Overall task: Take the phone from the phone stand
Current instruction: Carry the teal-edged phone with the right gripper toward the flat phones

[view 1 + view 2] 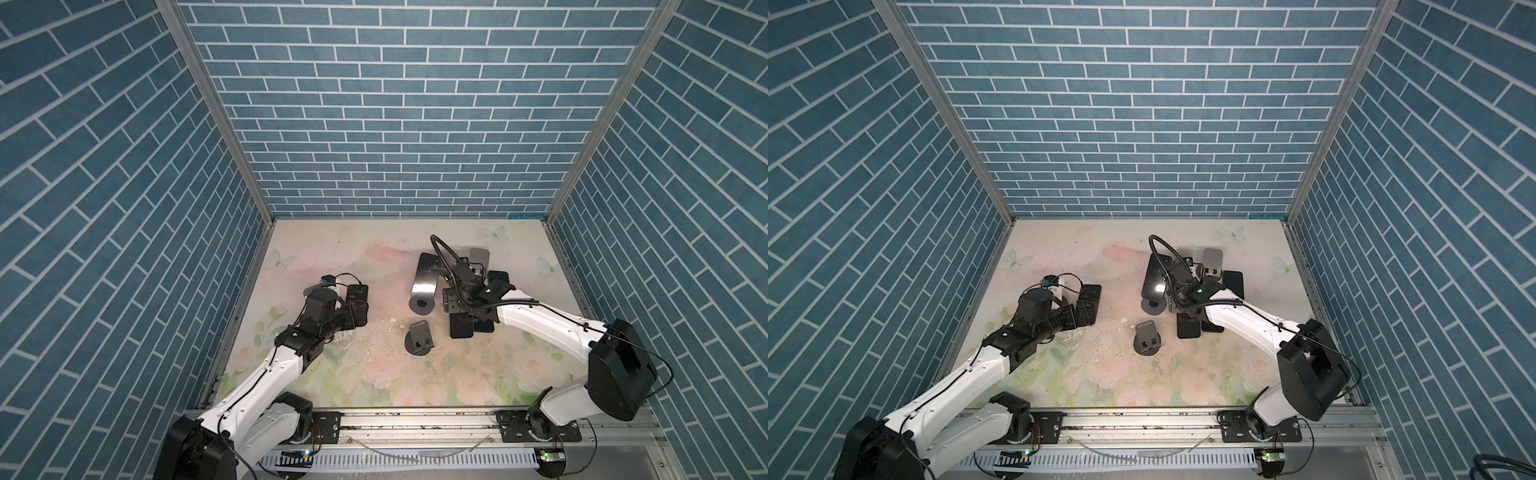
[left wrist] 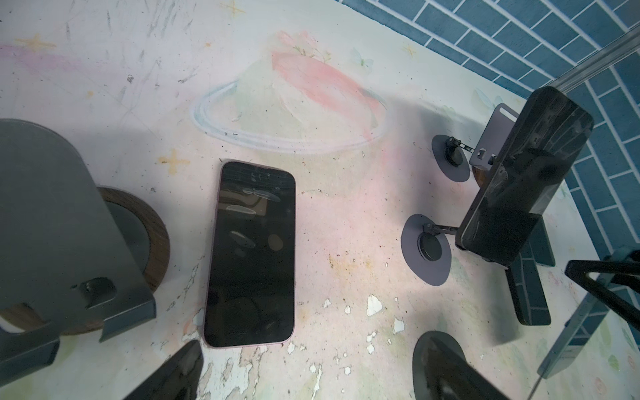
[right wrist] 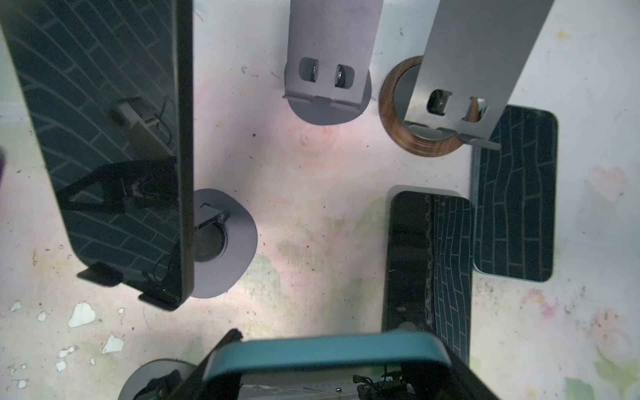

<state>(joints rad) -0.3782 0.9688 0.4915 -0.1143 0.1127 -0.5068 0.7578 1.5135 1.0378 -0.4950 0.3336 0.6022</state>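
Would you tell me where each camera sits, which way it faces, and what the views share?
Both top views: high above the near rail, looking down at the table and back wall; the left arm and right arm show.
Left wrist: on the left arm, facing down at a flat phone; the open left gripper shows.
Right wrist: on the right arm, facing down at empty stands; the right gripper gripping a teal-edged phone shows.
Shared: every view shows the propped phone.
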